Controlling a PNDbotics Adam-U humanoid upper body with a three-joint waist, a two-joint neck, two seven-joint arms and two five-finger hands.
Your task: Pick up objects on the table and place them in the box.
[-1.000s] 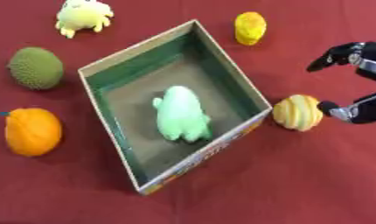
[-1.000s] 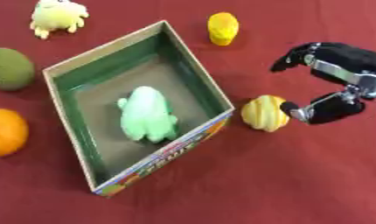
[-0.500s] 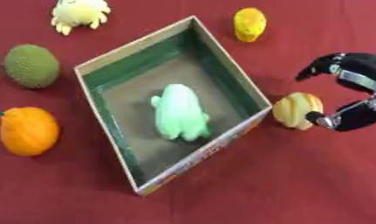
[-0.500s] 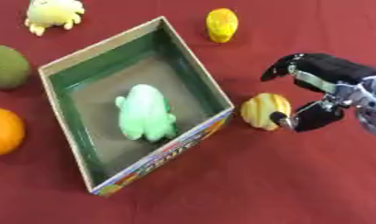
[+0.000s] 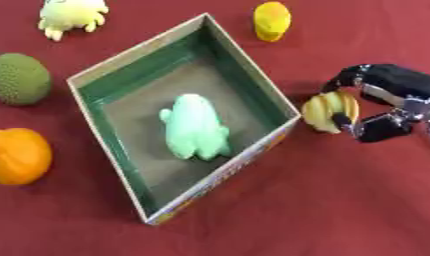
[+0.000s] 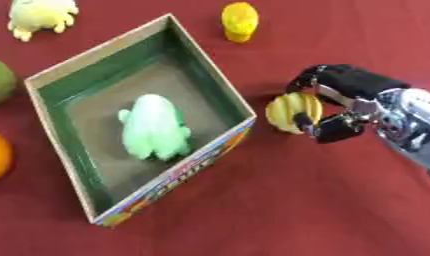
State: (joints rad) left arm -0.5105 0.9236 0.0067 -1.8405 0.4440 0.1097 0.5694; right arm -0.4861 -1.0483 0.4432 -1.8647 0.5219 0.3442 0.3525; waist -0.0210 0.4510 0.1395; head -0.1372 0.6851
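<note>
Closing in since a second ago, the right hand now has its fingers curled around the yellow striped toy, which sits on the red worktop just outside the box's right corner. Fingers wrap over its top, thumb tucks under its right side. Best to seat that grasp squarely, then lift clear of the wall before swinging over the green toy inside.

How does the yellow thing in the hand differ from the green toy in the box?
The ribbed yellow fruit sits on the red table outside the box; the green toy lies inside. The right hand curls around the fruit; nothing touches the toy. The fruit is smaller and rounder, the toy longer. Only the fruit lies near the box's right wall.
</note>
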